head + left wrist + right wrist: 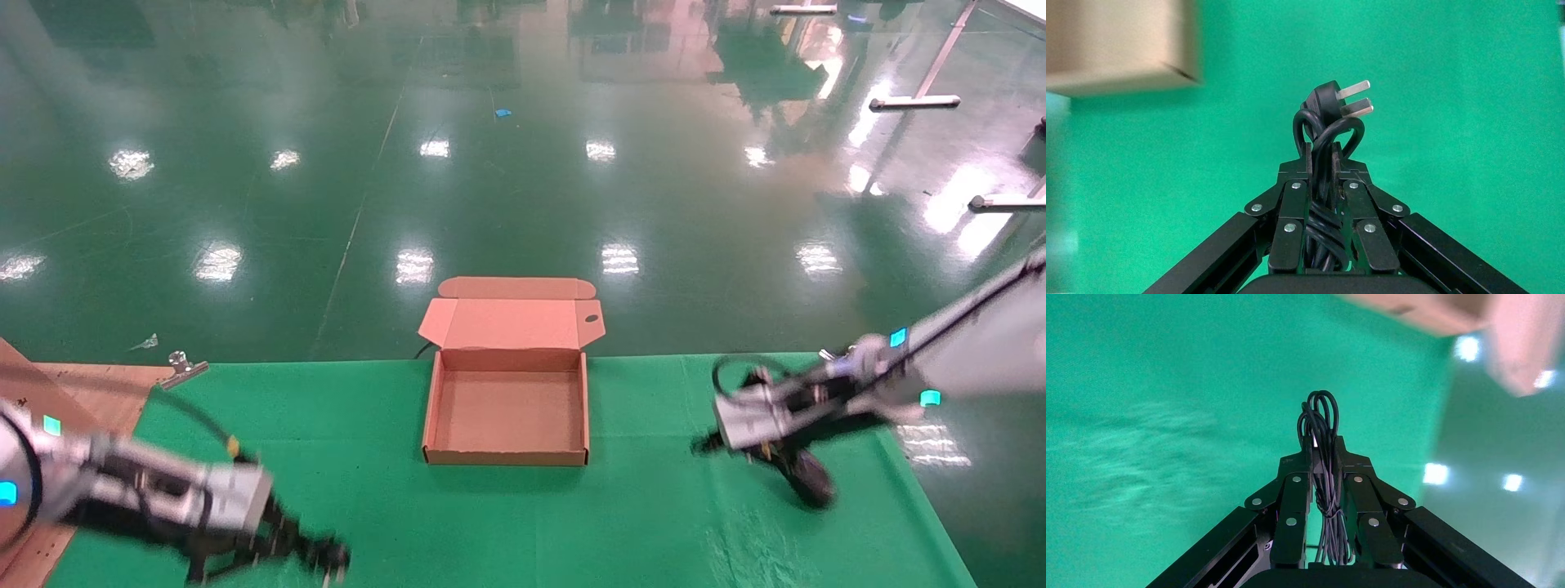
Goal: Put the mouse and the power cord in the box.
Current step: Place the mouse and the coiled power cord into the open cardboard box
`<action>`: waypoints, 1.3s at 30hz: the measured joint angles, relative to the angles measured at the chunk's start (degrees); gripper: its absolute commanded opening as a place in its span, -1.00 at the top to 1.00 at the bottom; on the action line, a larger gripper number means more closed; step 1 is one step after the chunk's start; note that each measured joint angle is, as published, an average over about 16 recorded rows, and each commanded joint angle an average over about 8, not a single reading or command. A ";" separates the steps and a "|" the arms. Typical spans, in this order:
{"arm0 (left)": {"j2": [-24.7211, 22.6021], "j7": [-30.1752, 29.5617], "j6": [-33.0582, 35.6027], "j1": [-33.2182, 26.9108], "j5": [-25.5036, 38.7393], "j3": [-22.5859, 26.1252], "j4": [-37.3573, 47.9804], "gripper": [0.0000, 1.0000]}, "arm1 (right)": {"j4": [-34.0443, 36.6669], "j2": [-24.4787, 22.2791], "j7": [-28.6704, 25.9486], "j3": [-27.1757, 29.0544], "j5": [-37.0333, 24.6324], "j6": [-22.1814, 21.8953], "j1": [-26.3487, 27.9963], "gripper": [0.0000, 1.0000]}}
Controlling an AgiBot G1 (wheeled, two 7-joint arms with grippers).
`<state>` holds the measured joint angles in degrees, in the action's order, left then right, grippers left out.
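Note:
The brown cardboard box [507,412] stands open and empty at the back middle of the green cloth, with its lid flap [511,318] raised behind it. My left gripper [315,555] is at the front left, shut on the bundled power cord [1324,131]; the plug [1333,101] sticks out past the fingertips. A corner of the box [1119,49] shows beyond it. My right gripper [776,456] hovers right of the box, shut on the mouse's coiled thin wire [1319,425]. The black mouse [809,480] hangs below it, just above the cloth.
The green cloth [572,523] covers the table; its right edge runs near the right arm. A metal clip [181,369] lies at the cloth's back left corner on bare wood [82,384]. The glossy green floor lies beyond the table.

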<state>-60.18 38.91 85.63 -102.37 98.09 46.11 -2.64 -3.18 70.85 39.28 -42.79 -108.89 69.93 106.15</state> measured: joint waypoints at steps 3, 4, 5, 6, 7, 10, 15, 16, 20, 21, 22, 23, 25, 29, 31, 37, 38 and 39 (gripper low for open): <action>-0.90 -0.46 0.10 -2.90 -0.16 -0.14 -0.57 1.00 | -0.63 0.86 -0.73 0.31 0.44 0.99 2.62 1.00; -1.27 -0.63 -0.04 -3.89 -0.24 -0.21 -0.74 1.00 | -0.85 1.29 -1.02 0.41 0.58 1.22 3.45 1.00; -1.66 -0.79 -0.33 -4.82 -0.32 -0.29 -0.88 1.00 | -1.09 1.75 -1.33 0.50 0.72 1.39 4.22 1.00; -2.09 -0.94 -0.78 -5.72 -0.40 -0.36 -1.02 1.00 | -1.36 2.24 -1.66 0.60 0.87 1.52 4.94 1.00; -2.54 -1.09 -1.39 -6.57 -0.49 -0.45 -1.15 1.00 | -1.70 2.75 -2.01 0.70 1.05 1.60 5.59 1.00; -4.07 -1.45 -4.03 -8.81 -0.77 -0.74 -1.42 1.00 | -3.27 4.27 -3.27 0.90 1.69 1.59 7.02 1.00; -6.71 -1.72 -9.55 -11.50 -1.38 -1.33 -1.49 1.00 | -7.78 6.43 -6.11 0.54 3.27 0.82 7.68 1.00; -7.20 -1.72 -10.67 -11.88 -1.50 -1.46 -1.44 1.00 | -8.93 6.76 -6.79 0.30 3.66 0.56 7.58 1.00; -8.94 -1.53 -14.82 -12.93 -1.98 -1.90 -1.14 1.00 | -13.99 7.60 -9.73 -1.26 5.45 -0.73 6.64 1.00; -9.31 -1.42 -15.65 -13.06 -2.08 -1.98 -1.05 1.00 | -15.31 7.67 -10.50 -1.79 5.94 -1.09 6.31 1.00; -9.65 -1.29 -16.33 -13.16 -2.17 -2.07 -0.94 1.00 | -16.61 7.72 -11.29 -2.39 6.45 -1.49 5.97 1.00; -9.95 -1.14 -16.85 -13.22 -2.28 -2.16 -0.82 1.00 | -17.85 7.74 -12.07 -3.04 6.96 -1.92 5.63 1.00; -10.41 -0.75 -17.35 -13.26 -2.53 -2.34 -0.57 1.00 | -20.08 7.75 -13.57 -4.44 7.97 -2.88 4.99 1.00; -10.95 0.89 -17.00 -12.94 -2.84 -2.54 -0.36 1.00 | -23.18 7.66 -16.12 -7.31 9.99 -5.27 4.12 1.00; -11.25 2.09 -16.79 -12.46 -2.77 -2.47 -0.37 1.00 | -24.07 7.59 -17.08 -8.64 10.95 -6.61 3.94 1.00; -12.96 6.75 -18.21 -9.57 -2.33 -2.12 -0.87 1.00 | -24.72 7.30 -18.73 -11.76 13.53 -9.96 4.42 1.00; -13.36 7.58 -19.04 -8.85 -2.31 -2.10 -1.07 1.00 | -24.60 7.24 -18.83 -12.14 13.91 -10.29 4.63 1.00; -13.78 8.38 -20.03 -8.03 -2.34 -2.11 -1.35 1.00 | -24.42 7.18 -18.88 -12.50 14.29 -10.53 4.87 1.00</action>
<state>-73.96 47.29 65.60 -110.40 95.76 44.00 -3.99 -27.60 78.02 20.40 -55.29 -94.60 59.40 111.02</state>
